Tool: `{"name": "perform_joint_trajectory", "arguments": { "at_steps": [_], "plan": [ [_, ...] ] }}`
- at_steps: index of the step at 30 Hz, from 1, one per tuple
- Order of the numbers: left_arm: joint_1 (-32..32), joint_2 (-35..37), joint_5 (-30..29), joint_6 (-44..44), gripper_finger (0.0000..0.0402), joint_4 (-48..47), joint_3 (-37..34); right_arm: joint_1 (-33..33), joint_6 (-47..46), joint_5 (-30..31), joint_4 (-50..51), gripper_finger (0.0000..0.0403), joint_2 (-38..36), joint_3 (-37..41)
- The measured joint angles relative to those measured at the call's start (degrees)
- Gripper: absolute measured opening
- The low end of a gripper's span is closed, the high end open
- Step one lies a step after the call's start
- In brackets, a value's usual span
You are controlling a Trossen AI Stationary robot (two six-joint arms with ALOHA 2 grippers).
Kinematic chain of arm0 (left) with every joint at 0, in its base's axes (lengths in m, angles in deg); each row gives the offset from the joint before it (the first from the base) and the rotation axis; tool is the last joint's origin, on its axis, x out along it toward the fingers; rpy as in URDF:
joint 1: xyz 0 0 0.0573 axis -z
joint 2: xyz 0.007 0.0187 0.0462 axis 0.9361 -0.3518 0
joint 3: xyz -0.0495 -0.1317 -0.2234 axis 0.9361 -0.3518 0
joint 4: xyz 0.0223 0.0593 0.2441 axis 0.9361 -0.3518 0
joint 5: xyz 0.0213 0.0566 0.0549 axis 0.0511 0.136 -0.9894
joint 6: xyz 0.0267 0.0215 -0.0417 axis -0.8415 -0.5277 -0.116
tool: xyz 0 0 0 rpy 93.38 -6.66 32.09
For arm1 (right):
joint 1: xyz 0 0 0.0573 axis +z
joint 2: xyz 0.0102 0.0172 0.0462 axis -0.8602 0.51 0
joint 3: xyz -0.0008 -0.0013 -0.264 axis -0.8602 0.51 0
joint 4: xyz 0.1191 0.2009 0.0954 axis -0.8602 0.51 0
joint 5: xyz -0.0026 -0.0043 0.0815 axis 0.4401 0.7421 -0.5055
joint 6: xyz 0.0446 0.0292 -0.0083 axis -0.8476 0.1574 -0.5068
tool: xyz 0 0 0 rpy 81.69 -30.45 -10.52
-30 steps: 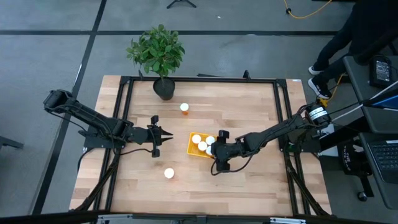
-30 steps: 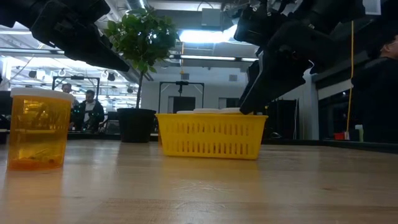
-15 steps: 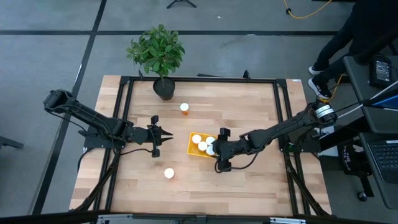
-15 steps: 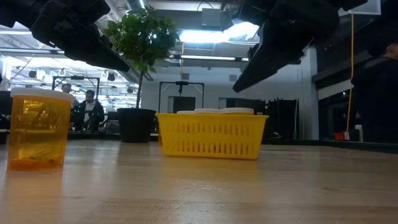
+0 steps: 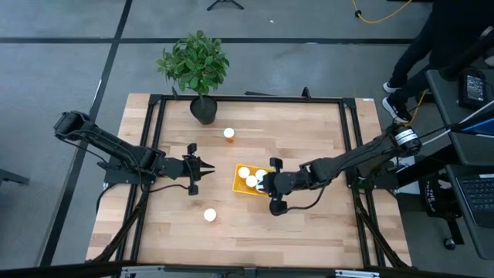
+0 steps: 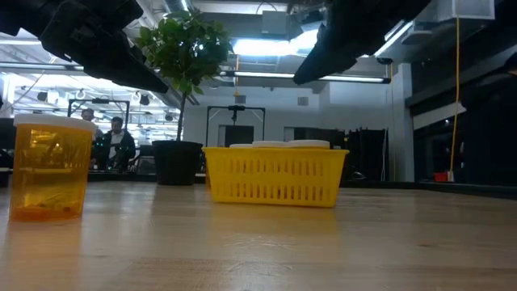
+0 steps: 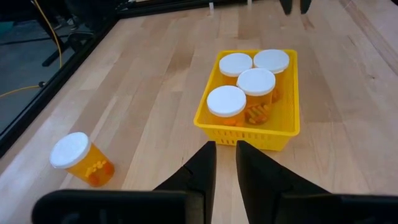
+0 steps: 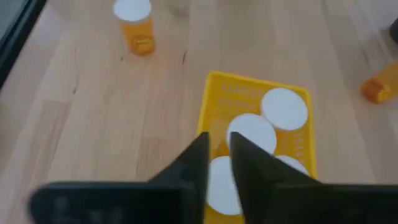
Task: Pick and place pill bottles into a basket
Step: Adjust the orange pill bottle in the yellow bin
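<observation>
Four bottles sit in the basket, two on the table.

The left gripper (image 5: 202, 166) waits left of the basket (image 5: 238, 186), its fingers nearly together and holding nothing. One bottle (image 5: 210, 215) stands on the table near the front edge, another (image 5: 229, 134) near the plant (image 5: 195, 63). Four white-capped bottles (image 7: 256, 82) stand upright in the basket. The right gripper (image 5: 266, 184) hovers over the basket's right edge, its fingers nearly together and holding nothing.
</observation>
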Motion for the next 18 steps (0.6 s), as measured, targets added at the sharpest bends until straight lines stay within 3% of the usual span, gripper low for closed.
{"name": "perform_joint_trajectory", "arguments": {
  "at_steps": [2,4,18],
  "plan": [
    [0.0,0.0,0.0,0.0,0.0059,0.0,0.0,0.0,-0.2,-0.1,-1.2,0.0025,0.9,0.0],
    [0.0,0.0,0.0,0.0,0.0059,0.0,0.0,0.1,0.2,-1.6,-2.1,0.0009,2.2,0.0],
    [0.0,0.0,-0.1,0.0,0.0059,-0.4,0.0,0.1,-0.4,-2.4,-2.5,0.0003,8.2,-3.2]
  ]
}}
